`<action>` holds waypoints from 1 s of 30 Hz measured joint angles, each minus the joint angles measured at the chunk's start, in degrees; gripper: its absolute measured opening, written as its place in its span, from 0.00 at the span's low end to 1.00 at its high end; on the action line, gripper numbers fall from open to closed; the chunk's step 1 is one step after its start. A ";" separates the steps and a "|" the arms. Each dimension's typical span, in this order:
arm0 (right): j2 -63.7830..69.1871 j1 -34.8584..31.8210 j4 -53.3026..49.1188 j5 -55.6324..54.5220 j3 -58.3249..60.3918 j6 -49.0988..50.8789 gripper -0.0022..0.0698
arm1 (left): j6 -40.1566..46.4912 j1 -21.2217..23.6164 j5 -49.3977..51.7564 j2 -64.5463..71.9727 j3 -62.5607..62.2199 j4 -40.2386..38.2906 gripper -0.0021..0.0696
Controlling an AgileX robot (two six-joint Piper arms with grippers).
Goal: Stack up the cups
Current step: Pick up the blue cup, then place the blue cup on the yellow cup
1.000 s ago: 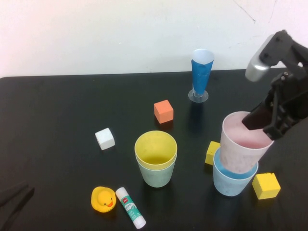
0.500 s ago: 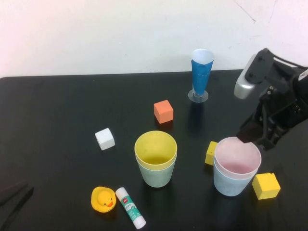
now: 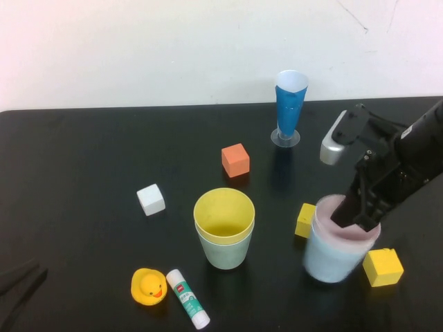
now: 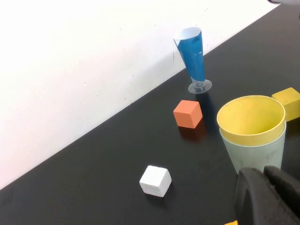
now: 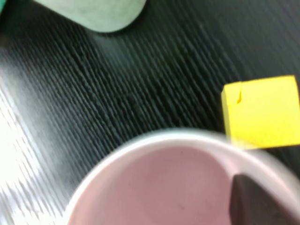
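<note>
The pink cup sits nested in the light blue cup at the right front; both look blurred. My right gripper is shut on the pink cup's rim, with one finger inside it, as the right wrist view shows on the pink cup at the gripper. The yellow cup sits nested in the pale green cup at the centre front; both show in the left wrist view. My left gripper is parked at the front left, shut and empty.
A dark-blue cone cup stands at the back. An orange cube, a white cube, two yellow blocks, a rubber duck and a glue stick lie around the cups.
The pink cup has gone down from above the blue cup into it. My right gripper has come down with it, and the pair has shifted slightly left.
</note>
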 joint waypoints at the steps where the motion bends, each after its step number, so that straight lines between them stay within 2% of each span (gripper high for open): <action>1: 0.10 0.00 0.11 0.49 -0.56 -0.21 0.13 | 0.00 0.00 0.00 0.00 0.00 0.00 0.03; 3: 0.32 0.00 0.33 2.49 -2.22 -0.47 0.10 | 0.00 0.00 0.48 0.00 0.00 0.00 0.03; 10: 0.32 0.76 2.37 14.36 -17.95 2.05 0.09 | -0.46 0.00 2.06 0.00 0.67 0.00 0.03; 16: 0.53 7.58 3.01 16.45 -32.68 3.54 0.09 | -1.18 0.00 -2.41 0.00 3.90 0.00 0.03; 23: 6.13 16.69 -4.21 14.95 -35.27 4.27 0.09 | -1.30 0.00 -4.33 0.00 4.12 0.00 0.03; 30: 11.12 18.25 -9.61 12.04 -35.27 5.15 0.09 | -1.38 0.00 -4.33 0.00 4.12 0.00 0.03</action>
